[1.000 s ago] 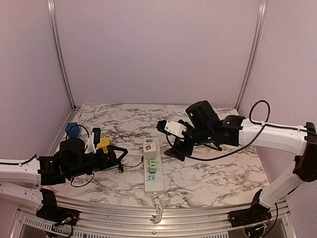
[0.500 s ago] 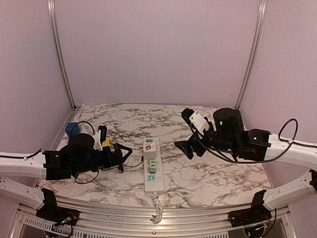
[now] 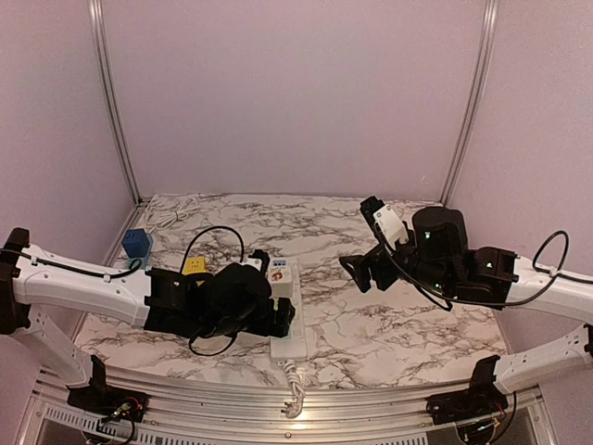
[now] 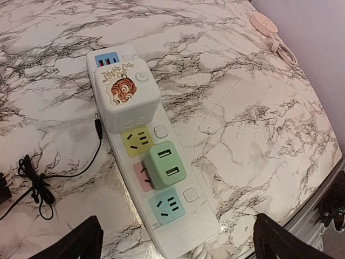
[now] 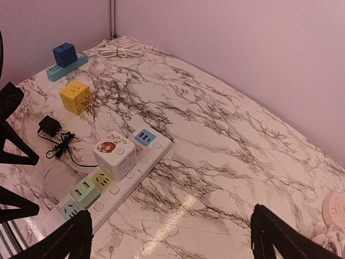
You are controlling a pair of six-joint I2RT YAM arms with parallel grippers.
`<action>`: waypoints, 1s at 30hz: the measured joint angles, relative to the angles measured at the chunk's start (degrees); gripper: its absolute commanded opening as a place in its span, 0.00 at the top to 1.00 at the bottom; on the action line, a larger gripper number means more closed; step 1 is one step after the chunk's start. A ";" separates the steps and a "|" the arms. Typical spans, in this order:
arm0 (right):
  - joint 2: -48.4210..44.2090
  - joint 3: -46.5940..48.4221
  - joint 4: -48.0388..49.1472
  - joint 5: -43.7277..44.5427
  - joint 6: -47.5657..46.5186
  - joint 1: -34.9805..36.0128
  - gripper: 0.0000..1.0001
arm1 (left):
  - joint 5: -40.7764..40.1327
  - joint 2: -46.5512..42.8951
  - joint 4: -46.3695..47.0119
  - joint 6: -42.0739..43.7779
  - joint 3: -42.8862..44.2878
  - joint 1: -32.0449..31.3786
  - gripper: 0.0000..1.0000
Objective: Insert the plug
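Observation:
The white power strip (image 3: 287, 341) lies at the table's middle front. In the left wrist view (image 4: 186, 218) it carries a white tiger-print cube adapter (image 4: 126, 97), a free yellow socket (image 4: 136, 139), a green USB adapter (image 4: 167, 164) sitting slightly askew in the pink socket, and a free teal socket (image 4: 167, 205). My left gripper (image 4: 175, 245) is open and empty, just above the strip's near end; it also shows in the top view (image 3: 274, 311). My right gripper (image 5: 170, 240) is open and empty, hovering right of the strip (image 5: 108, 178); it also shows in the top view (image 3: 357, 269).
A black adapter with a coiled thin cable (image 5: 51, 129) lies left of the strip, its barrel tip (image 4: 98, 129) beside the cube. A yellow cube (image 5: 75, 97) and a blue cube on a teal strip (image 5: 64, 54) stand at the back left. A white round charger (image 5: 337, 208) lies at the right.
My left arm has swung right, from left of the strip to over its near end. My right arm has drawn back to the right, away from the strip.

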 measured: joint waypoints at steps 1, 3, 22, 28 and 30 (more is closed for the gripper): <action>0.07 0.00 -0.20 0.31 0.04 0.00 0.02 | -0.72 1.86 -1.53 0.28 1.62 -0.98 0.01; 0.09 0.00 -0.59 0.83 0.04 0.00 0.02 | -1.86 5.25 -4.22 0.79 4.66 -2.49 0.01; -0.13 0.13 -0.92 -1.20 0.02 0.00 0.04 | 0.57 21.97 -11.21 -2.16 12.79 -5.73 0.01; -1.51 0.13 -0.90 -2.14 0.00 0.00 0.04 | 2.99 25.59 -10.84 -2.64 14.27 -4.55 0.01; -2.14 0.13 -0.87 -2.23 0.00 0.00 0.04 | 3.54 25.79 -10.82 -2.84 14.53 -4.28 0.02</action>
